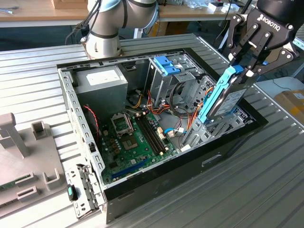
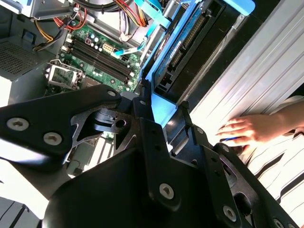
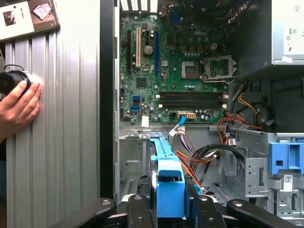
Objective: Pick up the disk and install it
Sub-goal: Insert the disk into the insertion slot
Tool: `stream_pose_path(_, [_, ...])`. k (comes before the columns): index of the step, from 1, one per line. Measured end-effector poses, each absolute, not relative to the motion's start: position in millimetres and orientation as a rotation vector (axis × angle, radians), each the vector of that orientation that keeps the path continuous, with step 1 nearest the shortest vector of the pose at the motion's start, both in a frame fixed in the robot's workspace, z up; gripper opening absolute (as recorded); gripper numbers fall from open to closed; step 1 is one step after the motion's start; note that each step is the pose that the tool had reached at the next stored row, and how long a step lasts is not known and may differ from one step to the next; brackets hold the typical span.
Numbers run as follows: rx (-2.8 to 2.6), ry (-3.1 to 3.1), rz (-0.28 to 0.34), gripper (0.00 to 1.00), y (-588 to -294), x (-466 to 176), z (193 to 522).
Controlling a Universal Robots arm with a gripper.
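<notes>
**The gripper (image 1: 242, 71) held the disk (image 1: 227, 97) by its upper end, about upright above the open computer case (image 1: 142, 183).**

Its grip was closed on the blue rail at the disk's top. The disk hung about upright over the bay at the exterior view's right, its lower end close to the orange wires (image 1: 191, 124). Lowered slightly out of line, a corner could probably jam on the case wall or snag the wires. Gripped at one end only, the disk might also pivot or slip. In the first wrist view a person's hand (image 3: 16, 107) rested on the table (image 3: 61, 118) near the case, perhaps within the arm's reach.
</notes>
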State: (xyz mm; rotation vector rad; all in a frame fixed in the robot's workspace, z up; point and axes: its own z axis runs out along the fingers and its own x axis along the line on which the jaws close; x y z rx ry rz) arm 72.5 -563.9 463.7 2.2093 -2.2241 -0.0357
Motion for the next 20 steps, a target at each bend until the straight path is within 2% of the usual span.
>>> stream_pose_path(20, [2.209,-2.224,-0.036,0.36,-564.6,72.5,420.1])
